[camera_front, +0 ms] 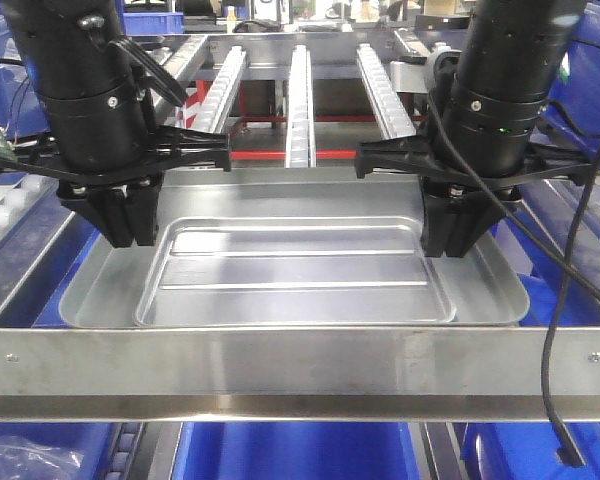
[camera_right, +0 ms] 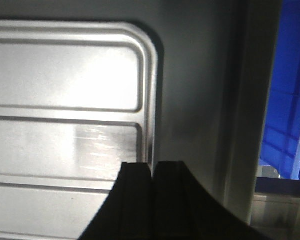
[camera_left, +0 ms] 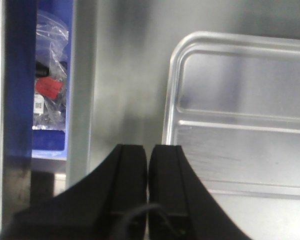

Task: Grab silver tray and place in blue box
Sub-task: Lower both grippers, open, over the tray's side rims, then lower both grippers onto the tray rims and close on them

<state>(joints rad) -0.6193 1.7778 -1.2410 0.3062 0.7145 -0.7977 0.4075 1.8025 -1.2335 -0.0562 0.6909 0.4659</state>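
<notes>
The silver tray (camera_front: 108, 292) lies flat on the metal frame, its recessed centre panel with two long ridges facing up. My left gripper (camera_front: 132, 240) stands shut over the tray's left flat margin, just outside the panel's corner (camera_left: 176, 60); its fingertips (camera_left: 132, 150) are pressed together with nothing between them. My right gripper (camera_front: 450, 250) is shut too, its tips at the panel's right edge (camera_right: 151, 100). In the right wrist view the right gripper (camera_right: 153, 164) lines up with that raised edge. Blue box (camera_front: 300, 450) walls show below the front rail.
A wide metal front rail (camera_front: 300, 365) crosses before the tray. Roller conveyor rails (camera_front: 300, 90) run back behind it. A blue bin with bagged parts (camera_left: 50, 85) sits left of the frame, more blue crate (camera_right: 285, 100) to the right. A black cable (camera_front: 555, 330) hangs at right.
</notes>
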